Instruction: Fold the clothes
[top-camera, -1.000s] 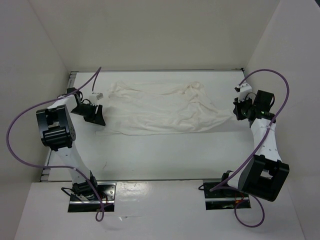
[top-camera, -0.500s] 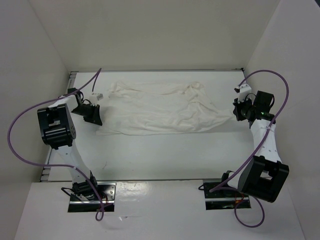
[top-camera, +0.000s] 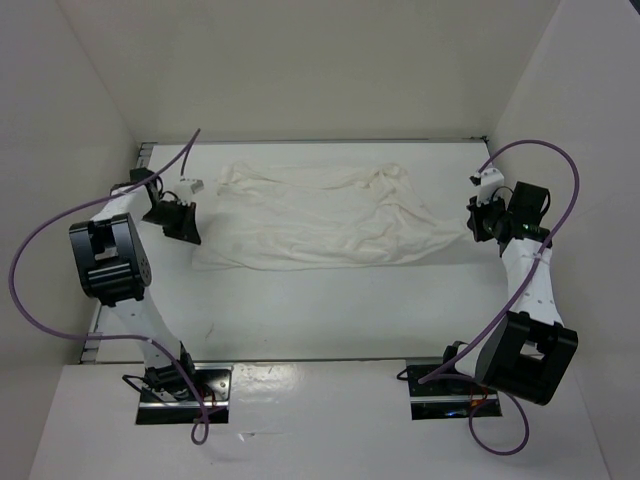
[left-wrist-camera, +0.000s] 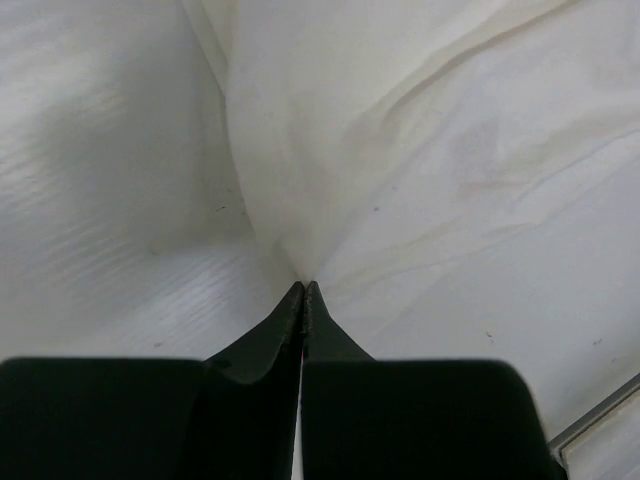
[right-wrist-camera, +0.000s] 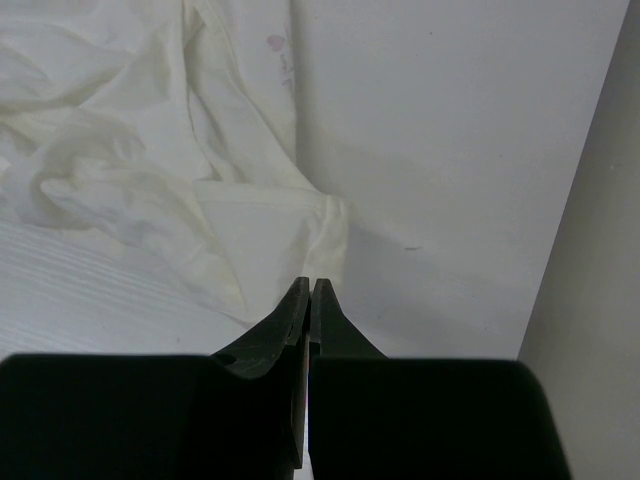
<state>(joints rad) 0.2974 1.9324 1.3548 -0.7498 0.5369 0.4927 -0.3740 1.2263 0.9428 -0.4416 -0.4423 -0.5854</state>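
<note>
- On the table (top-camera: 320, 310), the white T-shirt (top-camera: 320, 215) lies spread out between both arms.
- Jaws of the left gripper (left-wrist-camera: 303, 292) pinch its left edge.
- Jaws of the right gripper (right-wrist-camera: 308, 285) pinch its right corner.
- Both ends look grabbed. Next, I think: lift together and fold over.

The clothes (top-camera: 320, 220) are seen as plain off-white, unpatterned, with a faint pinkish mark shown in the right wrist view. The worktop (top-camera: 330, 300) is coloured white, the left pincer (left-wrist-camera: 303, 290) and right pincer (right-wrist-camera: 308, 285) black, the cables (top-camera: 545, 142) purple.

Two white arms with black joints; purple cables; black tapered fingers (left-wrist-camera: 270, 340).
</note>
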